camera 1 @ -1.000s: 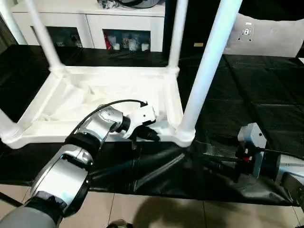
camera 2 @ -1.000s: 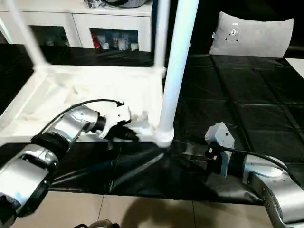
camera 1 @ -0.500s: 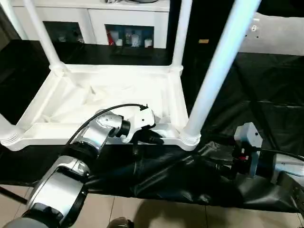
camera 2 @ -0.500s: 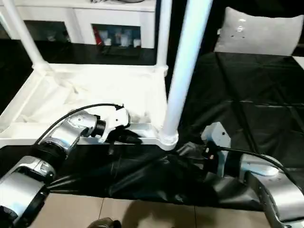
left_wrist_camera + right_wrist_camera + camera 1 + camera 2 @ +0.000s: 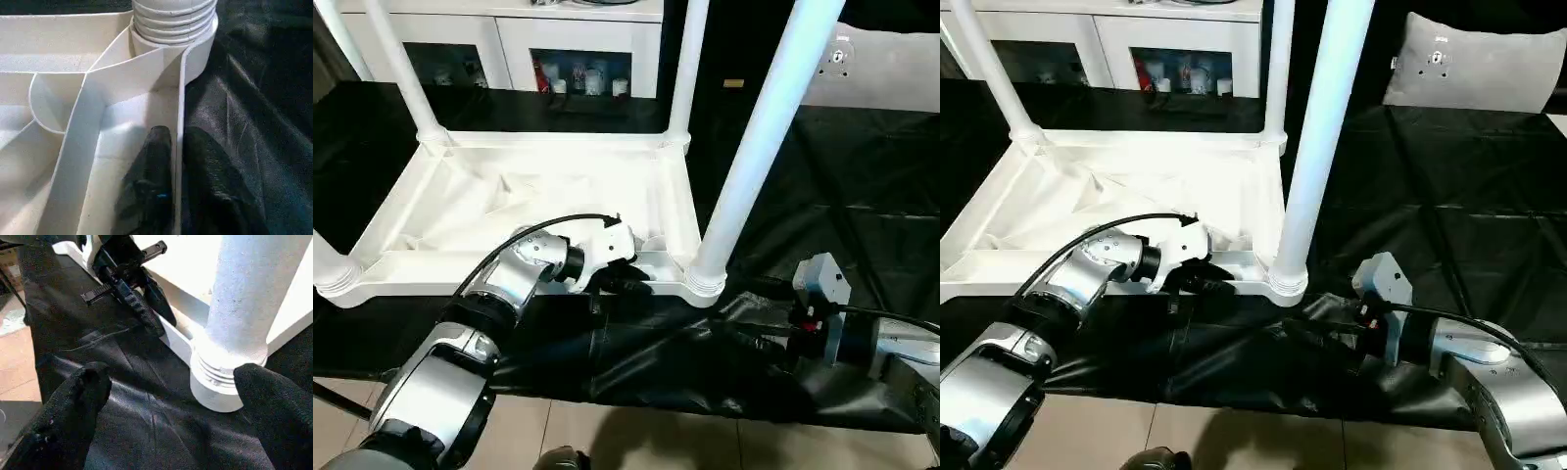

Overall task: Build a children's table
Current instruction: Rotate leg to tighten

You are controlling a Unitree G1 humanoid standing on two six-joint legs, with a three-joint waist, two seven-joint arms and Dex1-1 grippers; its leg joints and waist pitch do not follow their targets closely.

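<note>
The left gripper (image 5: 177, 161) pinched the children's table (image 5: 460, 206) rim beside a leg (image 5: 759, 147); right gripper (image 5: 166, 396) gaped empty. The table looked light, stiff, slippery; legs offered good holds.

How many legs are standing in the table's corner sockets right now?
4: near-right leg beside the left pincer, far-right leg, far-left leg, and near-left leg at the picture's left edge.

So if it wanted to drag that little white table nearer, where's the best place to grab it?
Probably the thin rim of the upturned table, near the corner leg, coming from the front edge. That wall is narrow enough to pinch; the left gripper already straddles it there.
</note>
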